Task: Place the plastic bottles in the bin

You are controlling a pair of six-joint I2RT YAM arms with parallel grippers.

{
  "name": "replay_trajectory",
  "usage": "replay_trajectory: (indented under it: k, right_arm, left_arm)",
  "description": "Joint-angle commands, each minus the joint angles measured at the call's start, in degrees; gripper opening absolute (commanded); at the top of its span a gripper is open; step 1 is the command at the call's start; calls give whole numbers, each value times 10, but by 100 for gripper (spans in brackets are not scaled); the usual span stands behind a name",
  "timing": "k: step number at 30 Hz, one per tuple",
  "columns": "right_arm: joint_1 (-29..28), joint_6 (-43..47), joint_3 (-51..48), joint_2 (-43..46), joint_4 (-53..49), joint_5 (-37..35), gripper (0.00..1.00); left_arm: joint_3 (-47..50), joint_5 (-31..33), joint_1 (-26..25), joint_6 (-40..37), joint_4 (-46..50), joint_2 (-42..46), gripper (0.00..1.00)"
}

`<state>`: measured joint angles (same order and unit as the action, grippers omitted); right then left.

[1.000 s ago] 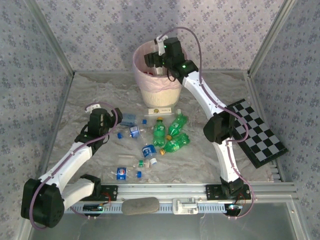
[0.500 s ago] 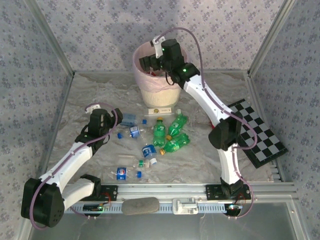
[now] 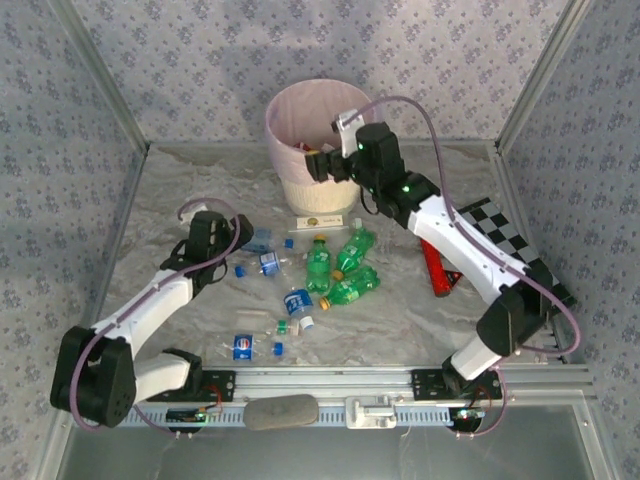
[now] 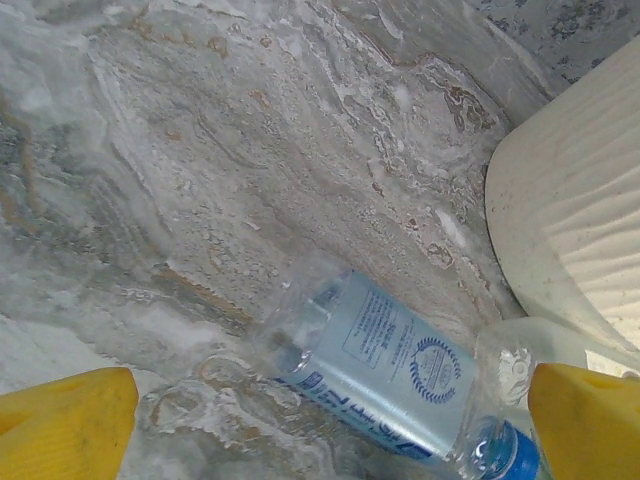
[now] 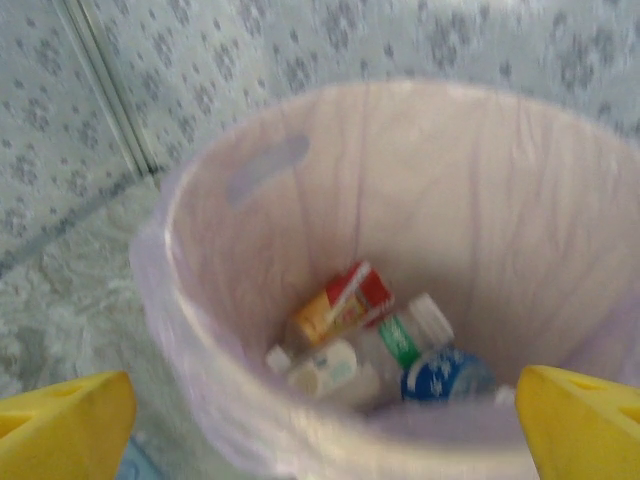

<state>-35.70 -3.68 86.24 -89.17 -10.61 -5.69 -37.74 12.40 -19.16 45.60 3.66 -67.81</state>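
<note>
**Several bottles lie loose before the bin, and both tools are empty**

From above, the round cream-coloured bin with a pink plastic liner point(image 3: 308, 190) stands at the far middle of the marbled grey surface point(image 3: 170, 200). The right tool point(image 3: 316, 166) hangs at the bin's near rim, jaws apart and holding nothing. A clear bottle with a whitish label lies just before the bin. Nearer lie three green plastic bottles with yellow caps point(image 3: 318, 262), among clear plastic bottles with blue labels point(image 3: 297, 301) and blue caps point(image 3: 240, 270). The left tool point(image 3: 212, 228) sits low at the left edge of that scatter. To the right, the right arm crosses a black-and-white checkered board point(image 3: 530, 265) and a flat red object point(image 3: 438, 268).

At the left wrist, yellow fingers point(image 4: 60, 420) stand wide apart. A clear bottle with a pale blue label and blue cap point(image 4: 385, 350) lies on its side between them, its cap end near the bin's ribbed wall.

At the right wrist the picture is blurred. Its yellow fingers point(image 5: 585, 425) are spread wide above the bin's mouth. Inside lie an orange-red bottle point(image 5: 345, 300), a clear bottle with a green band point(image 5: 400, 340) and a blue-labelled bottle point(image 5: 445, 375).
</note>
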Motion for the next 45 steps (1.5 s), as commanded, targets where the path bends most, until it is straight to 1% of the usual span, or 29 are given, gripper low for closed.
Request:
replay_trajectory:
  k: [1, 6, 8, 9, 11, 14, 18, 24, 35, 39, 42, 45]
  right_arm:
    - [4, -38, -69, 47, 16, -28, 99]
    - [12, -75, -153, 89, -2, -68, 99]
    - [18, -88, -174, 101, 11, -69, 99]
    - [22, -94, -202, 106, 18, -66, 99]
    - [27, -105, -218, 109, 26, -61, 99]
    - [33, -112, -229, 110, 28, -59, 99]
    - [35, -113, -239, 111, 29, -58, 99]
    - [39, -113, -253, 117, 28, -60, 99]
    - [55, -122, -285, 142, 36, -54, 99]
    - [59, -126, -289, 145, 37, -51, 99]
    - [61, -127, -290, 146, 35, -50, 99]
    - [63, -128, -292, 148, 33, -49, 99]
  left_arm:
    - [-35, 12, -17, 74, 15, -31, 100]
    - [-75, 54, -53, 152, 50, -95, 100]
    - [-96, 63, -63, 175, 66, -120, 100]
    - [-108, 71, -66, 193, 82, -134, 100]
    - [-137, 84, -68, 237, 127, -162, 100]
    - [-171, 80, -69, 267, 160, -199, 100]
    - [-187, 70, -69, 299, 153, -225, 100]
    - [-210, 85, -69, 321, 163, -249, 100]
    - [-238, 84, -69, 331, 169, -303, 98]
    - [-245, 83, -66, 331, 162, -329, 94]
    - [-250, 67, -61, 330, 158, -351, 89]
    - [-254, 50, -56, 330, 155, -371, 87]
